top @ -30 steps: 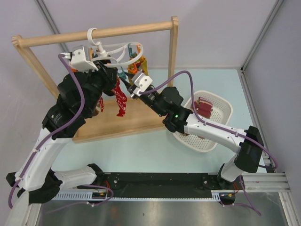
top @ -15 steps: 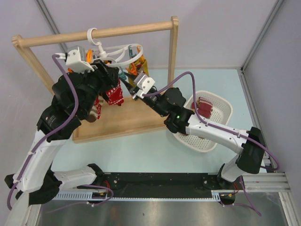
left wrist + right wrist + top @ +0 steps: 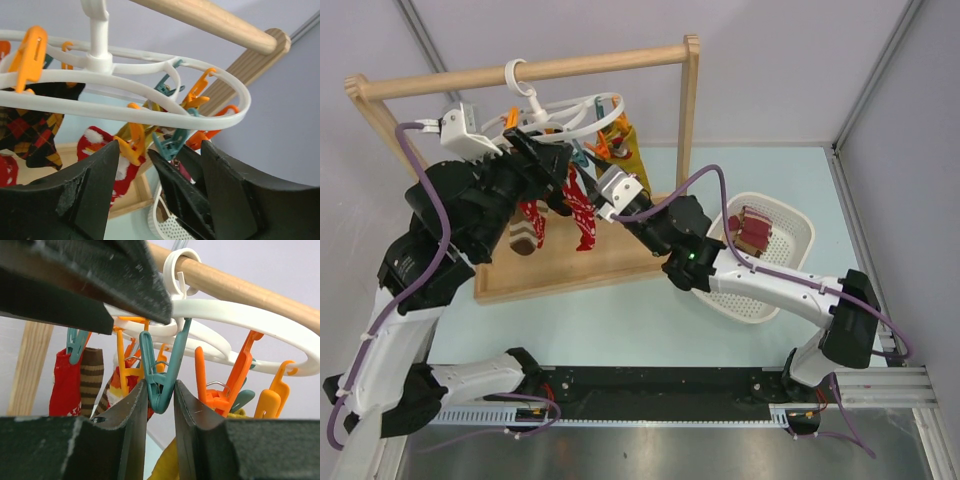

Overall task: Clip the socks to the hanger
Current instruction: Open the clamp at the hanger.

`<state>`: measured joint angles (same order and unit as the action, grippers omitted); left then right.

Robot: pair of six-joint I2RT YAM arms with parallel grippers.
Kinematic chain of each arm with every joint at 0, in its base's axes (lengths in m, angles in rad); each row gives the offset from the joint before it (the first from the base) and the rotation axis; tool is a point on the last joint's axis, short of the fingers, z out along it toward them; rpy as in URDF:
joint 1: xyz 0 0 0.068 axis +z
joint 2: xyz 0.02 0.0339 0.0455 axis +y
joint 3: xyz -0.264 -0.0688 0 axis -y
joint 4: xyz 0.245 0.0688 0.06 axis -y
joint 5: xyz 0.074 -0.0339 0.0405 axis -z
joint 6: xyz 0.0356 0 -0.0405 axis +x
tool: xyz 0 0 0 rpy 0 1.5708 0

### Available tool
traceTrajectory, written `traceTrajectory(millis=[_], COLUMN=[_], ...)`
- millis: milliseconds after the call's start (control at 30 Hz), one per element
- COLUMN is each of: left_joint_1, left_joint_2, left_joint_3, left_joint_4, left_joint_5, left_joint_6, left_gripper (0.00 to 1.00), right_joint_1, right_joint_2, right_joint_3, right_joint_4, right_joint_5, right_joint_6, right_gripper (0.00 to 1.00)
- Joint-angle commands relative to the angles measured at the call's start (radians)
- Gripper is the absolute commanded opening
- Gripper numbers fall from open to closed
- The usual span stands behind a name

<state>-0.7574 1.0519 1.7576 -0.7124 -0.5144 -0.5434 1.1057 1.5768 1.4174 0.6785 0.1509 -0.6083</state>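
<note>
Hanging by its top hook from the light wooden rail frame at the far side of the table, as the white plastic oval double-ring hanger. Resting well to the right as a white perforated plastic basket, cradling dark red bundled socks. Dangling from the hanger's pegs as a red sock with white knitted pattern, a brown striped sock, a mustard-yellow sock and a black sock with red-orange diamonds. Reaching up beneath the ring with the left gripper, spreading its fingers wide and grasping nothing. Squeezing a small teal clothes peg between the nearly closed fingers of the right gripper.
</note>
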Motion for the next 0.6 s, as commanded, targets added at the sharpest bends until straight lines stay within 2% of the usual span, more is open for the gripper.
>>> traceTrajectory(millis=[0,233,567], left_joint_1=[-0.031,-0.042,-0.042], left_joint_2=[0.011,0.049,0.083], left_joint_3=[0.06,0.066,0.036], left_joint_4=[-0.009,-0.024,-0.039], left_joint_5=[0.014,-0.015,-0.148], left_joint_6=[-0.056,-0.073,-0.049], left_gripper=[0.7,0.63,0.56], right_joint_1=[0.022,0.037,0.04], right_joint_2=[0.023,0.06,0.098], right_joint_3=[0.006,0.006,0.006], right_joint_4=[0.102,0.153,0.182], right_joint_5=[0.062,0.11,0.13], right_joint_6=[-0.08,-0.142,-0.169], right_gripper=[0.18,0.18,0.18])
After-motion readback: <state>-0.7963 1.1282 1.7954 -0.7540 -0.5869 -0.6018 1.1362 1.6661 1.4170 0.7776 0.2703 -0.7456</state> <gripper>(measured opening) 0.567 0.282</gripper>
